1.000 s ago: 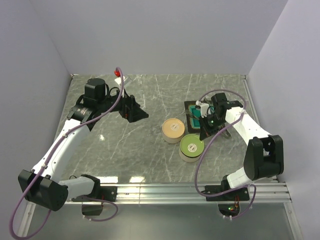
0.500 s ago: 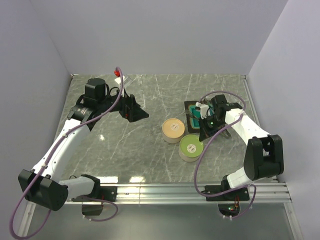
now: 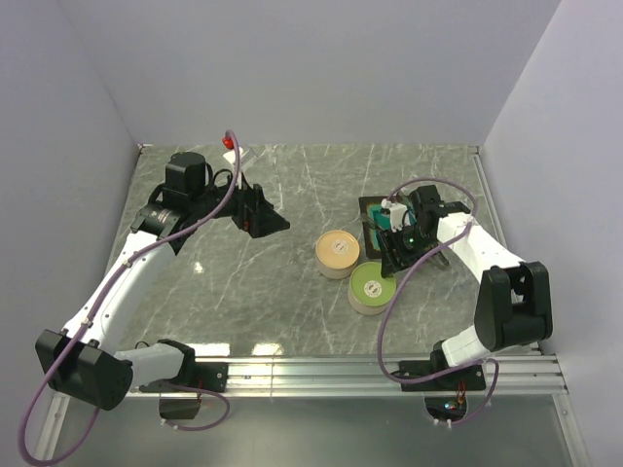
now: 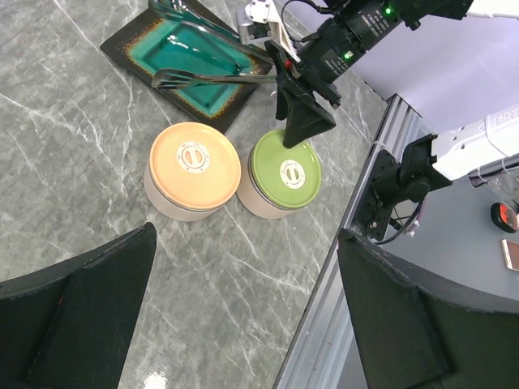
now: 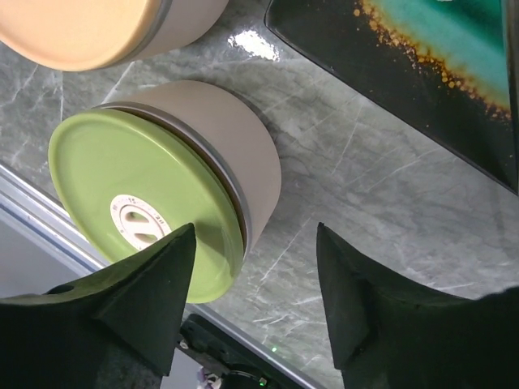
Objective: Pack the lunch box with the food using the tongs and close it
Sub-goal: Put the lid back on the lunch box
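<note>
The silver tongs [image 4: 212,78] lie across the teal tray [image 4: 188,50], their joined end toward my right gripper [image 4: 305,123]. That gripper [image 5: 255,232] is open with nothing between its fingers, and it hangs over the right side of the green-lidded lunch box tin [image 5: 146,198]. Just left of the green tin [image 3: 372,285] stands an orange-lidded tin [image 3: 337,251]. Both lids are on. My left gripper [image 3: 263,220] is open and empty, high above the table, left of the tins. No food shows in any view.
A small red part [image 3: 230,142] sits on my left arm's wrist. An aluminium rail [image 3: 389,368] runs along the near table edge. Grey walls close in the left, back and right sides.
My right gripper's jaws have gone from shut to open, and it has stayed beside the tray. The left arm has not moved.
</note>
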Robot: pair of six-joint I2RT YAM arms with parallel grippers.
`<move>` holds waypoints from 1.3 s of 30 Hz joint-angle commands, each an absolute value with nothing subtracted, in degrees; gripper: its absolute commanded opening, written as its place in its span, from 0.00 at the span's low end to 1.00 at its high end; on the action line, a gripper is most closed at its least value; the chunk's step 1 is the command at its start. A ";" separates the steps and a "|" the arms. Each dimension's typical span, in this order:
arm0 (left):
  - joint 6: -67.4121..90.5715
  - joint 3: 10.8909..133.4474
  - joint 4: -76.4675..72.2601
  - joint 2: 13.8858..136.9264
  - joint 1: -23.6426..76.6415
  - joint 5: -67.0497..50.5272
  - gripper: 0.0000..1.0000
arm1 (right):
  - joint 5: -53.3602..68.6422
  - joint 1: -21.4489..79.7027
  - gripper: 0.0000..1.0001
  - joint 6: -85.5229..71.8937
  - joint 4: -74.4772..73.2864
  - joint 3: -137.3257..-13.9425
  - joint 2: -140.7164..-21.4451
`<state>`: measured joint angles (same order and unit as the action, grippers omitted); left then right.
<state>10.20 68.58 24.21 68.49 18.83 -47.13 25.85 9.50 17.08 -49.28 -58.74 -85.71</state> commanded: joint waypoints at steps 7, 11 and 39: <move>9.49 68.20 22.94 68.12 18.90 -48.43 0.99 | 25.66 10.11 0.73 16.52 -47.46 -59.50 -77.19; 9.14 68.64 23.73 68.20 18.90 -48.25 0.99 | 26.89 10.11 0.73 20.55 -48.25 -61.78 -71.91; 6.50 70.93 26.37 70.05 18.81 -46.32 0.99 | 10.63 29.71 0.76 14.06 -38.67 -50.54 -73.73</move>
